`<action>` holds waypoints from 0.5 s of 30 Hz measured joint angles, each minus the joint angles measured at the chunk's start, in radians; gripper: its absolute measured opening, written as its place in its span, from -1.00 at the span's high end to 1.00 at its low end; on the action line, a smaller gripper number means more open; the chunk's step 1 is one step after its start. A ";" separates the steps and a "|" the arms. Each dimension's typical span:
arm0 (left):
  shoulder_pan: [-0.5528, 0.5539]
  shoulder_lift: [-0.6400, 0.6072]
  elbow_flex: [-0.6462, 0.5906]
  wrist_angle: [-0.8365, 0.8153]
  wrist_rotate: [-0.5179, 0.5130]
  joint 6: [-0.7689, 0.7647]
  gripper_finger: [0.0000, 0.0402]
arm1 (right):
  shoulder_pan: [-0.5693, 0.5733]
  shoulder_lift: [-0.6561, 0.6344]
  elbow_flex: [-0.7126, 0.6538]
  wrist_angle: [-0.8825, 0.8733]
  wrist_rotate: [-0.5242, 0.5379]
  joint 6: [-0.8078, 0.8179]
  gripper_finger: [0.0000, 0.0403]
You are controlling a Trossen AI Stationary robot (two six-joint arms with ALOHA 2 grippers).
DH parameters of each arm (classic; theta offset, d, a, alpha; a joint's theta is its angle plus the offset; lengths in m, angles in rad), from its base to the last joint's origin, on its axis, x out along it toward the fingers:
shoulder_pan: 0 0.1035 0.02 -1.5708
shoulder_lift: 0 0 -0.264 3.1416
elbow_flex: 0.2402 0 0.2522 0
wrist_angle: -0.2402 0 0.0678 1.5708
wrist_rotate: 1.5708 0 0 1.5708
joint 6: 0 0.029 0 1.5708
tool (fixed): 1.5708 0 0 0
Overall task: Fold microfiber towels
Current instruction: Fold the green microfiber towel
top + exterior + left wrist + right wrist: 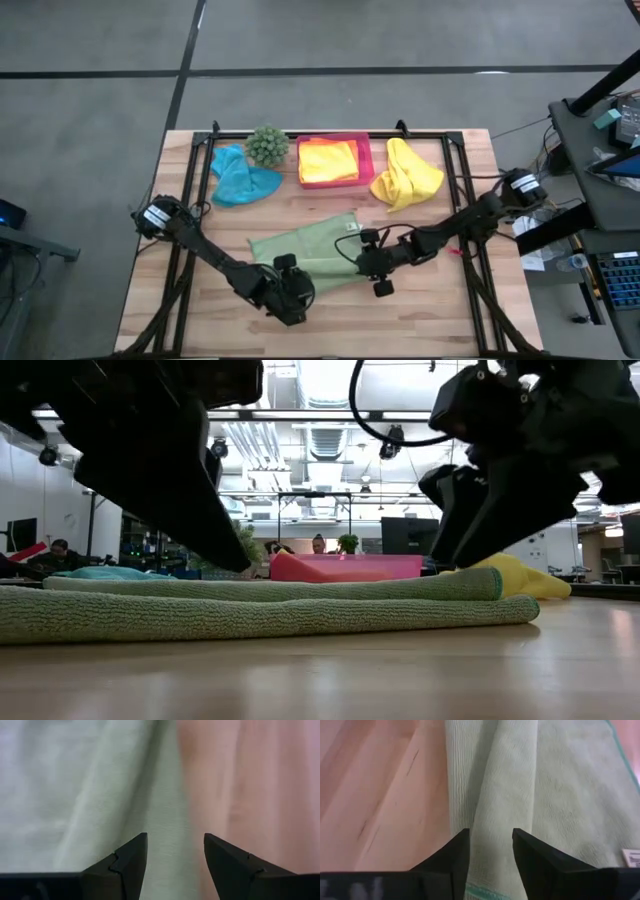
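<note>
With the light green towel (pixel 310 250) lying folded once at the table's (pixel 440 310) front centre, the left gripper (pixel 290 292) and right gripper (pixel 378 268) stand over its near edge, jaws apart and empty; next, probably pinch that edge.

Back row: crumpled teal blue cloth (pixel 240 176), small round spiky green plant (pixel 267 145), pink plastic tray (pixel 366 160) and heaped yellow cloth (pixel 405 174) stand side by side — only narrow gaps between.
Middle: long folded light green microfibre towel (pixel 305 250) lies across the wooden desk (pixel 420 315), both arms over its near edge.
Front strip: bare wood — free passage.
</note>
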 joint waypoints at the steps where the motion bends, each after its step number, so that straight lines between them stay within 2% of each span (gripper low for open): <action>1: 0.002 0.000 -0.001 -0.010 -0.016 0.000 0.10 | 0.000 0.007 0.000 0.001 0.016 0.007 0.26; 5: 0.015 0.008 -0.002 -0.021 -0.034 0.014 0.10 | 0.000 0.033 0.000 0.029 0.112 0.007 0.17; 11: 0.033 0.032 -0.004 -0.035 -0.077 0.043 0.10 | 0.000 0.058 0.000 0.080 0.128 -0.036 0.11; 15: 0.041 0.035 -0.003 -0.080 -0.158 0.044 0.10 | -0.001 0.060 0.000 0.083 0.267 -0.034 0.13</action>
